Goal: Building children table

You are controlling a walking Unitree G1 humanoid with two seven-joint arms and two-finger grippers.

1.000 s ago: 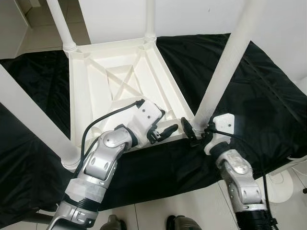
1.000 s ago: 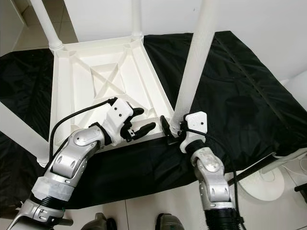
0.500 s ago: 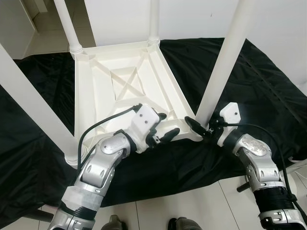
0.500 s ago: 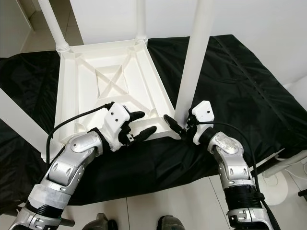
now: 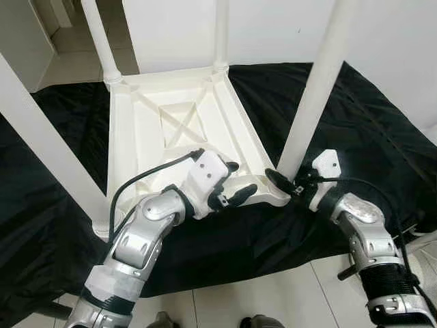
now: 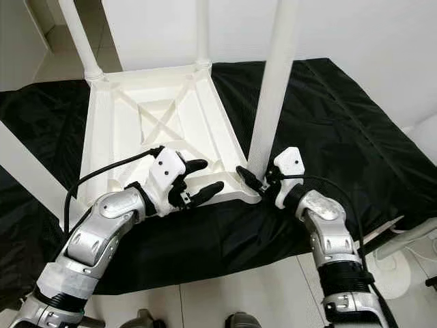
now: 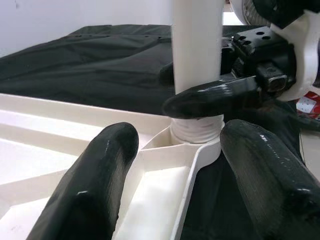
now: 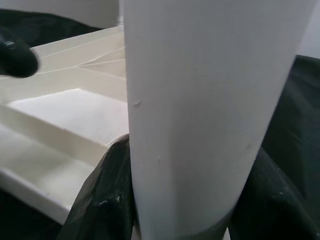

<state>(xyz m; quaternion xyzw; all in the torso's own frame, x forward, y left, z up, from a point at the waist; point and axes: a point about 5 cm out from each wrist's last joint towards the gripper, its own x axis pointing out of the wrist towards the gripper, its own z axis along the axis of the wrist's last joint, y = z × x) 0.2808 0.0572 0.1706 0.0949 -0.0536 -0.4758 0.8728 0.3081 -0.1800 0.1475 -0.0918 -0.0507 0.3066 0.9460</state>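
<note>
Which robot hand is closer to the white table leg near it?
Right. The right gripper clasps the table leg at its base; the left gripper hovers open beside it.

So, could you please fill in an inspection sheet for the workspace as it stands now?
Surface: black cloth spread over a raised work table on a pale tiled floor.
Job's things: white children's table lying upside down on the cloth, four legs pointing up; the near-right leg is seated in its corner socket.
Clutter: nothing seen on the cloth.
End effectors: left end effector open, over the table's near edge; right end effector with its fingers on either side of the near-right leg at its base.
Cables: black cable looping along the left arm; another on the right wrist.
Surroundings: white wall behind; a white stand base on the floor to the right.
</note>
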